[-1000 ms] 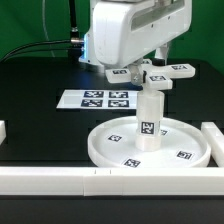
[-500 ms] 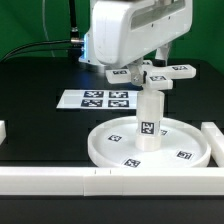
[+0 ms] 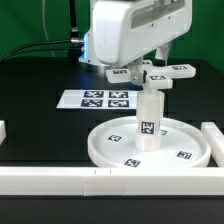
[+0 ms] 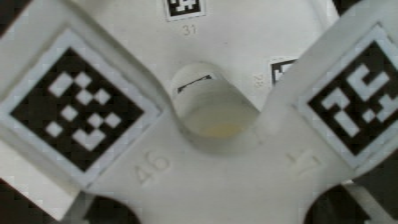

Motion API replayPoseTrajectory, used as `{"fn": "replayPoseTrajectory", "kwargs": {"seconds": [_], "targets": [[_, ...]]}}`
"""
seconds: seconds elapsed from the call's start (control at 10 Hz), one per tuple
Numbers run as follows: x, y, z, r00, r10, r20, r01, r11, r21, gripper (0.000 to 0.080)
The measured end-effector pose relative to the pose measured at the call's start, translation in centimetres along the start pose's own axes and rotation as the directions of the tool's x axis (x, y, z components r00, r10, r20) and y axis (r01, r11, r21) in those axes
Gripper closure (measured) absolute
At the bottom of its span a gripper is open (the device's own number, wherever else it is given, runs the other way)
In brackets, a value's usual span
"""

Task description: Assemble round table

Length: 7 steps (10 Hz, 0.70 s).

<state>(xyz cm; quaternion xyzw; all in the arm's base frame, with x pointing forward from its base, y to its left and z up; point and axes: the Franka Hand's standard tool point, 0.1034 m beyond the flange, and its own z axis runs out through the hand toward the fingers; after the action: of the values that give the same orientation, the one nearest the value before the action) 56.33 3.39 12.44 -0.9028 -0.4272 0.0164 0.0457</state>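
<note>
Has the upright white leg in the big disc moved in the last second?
No. In the exterior view the leg stands at the same spot on the disc, no nearer the marker board.

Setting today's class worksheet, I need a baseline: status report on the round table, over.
Pincer over foot piece, gripping it. Foot piece atop upright leg on disc. Nothing obstructing.

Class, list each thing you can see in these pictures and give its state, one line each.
Disc: lying flat on the table, rim up.
Leg: standing upright in the disc's middle.
Foot: at the leg's top, right under the gripper; seated or not, cannot tell.
Gripper: down at the foot; fingers closed on it.
Marker board: lying flat on the table.
</note>
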Motion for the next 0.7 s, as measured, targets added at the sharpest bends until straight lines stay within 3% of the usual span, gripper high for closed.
{"fn": "replayPoseTrajectory", "kwargs": {"seconds": [0.7], "targets": [[0.35,-0.58,0.06,1.0,0.008,0.0,-0.008,1.0,0.004,0.0353]]}}
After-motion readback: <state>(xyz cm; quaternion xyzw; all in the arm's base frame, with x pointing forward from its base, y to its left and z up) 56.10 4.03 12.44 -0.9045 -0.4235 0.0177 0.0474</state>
